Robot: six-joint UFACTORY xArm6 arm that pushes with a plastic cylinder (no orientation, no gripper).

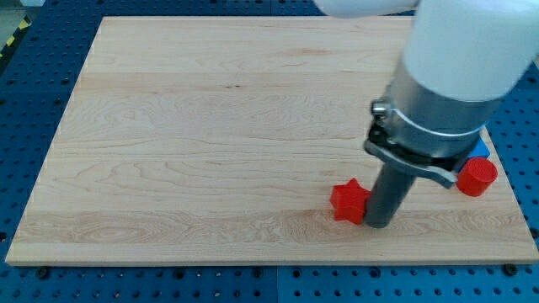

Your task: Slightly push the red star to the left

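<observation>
At the board's (pixel 210 126) 5 o'clock area, my tip (pixel 378 224) touches the red star (pixel 349 201), sitting at its 3 o'clock. A red cylinder (pixel 477 177) lies well apart at 2 o'clock; bare rod, no jaws.

Work surface: pale wooden board (pixel 210 126), grain running from the view's left to its right, evenly lit.
Base: blue perforated table (pixel 34 76), visible beyond all four board edges.
Top-left corner: yellow-black striped marking (pixel 15 35).
</observation>
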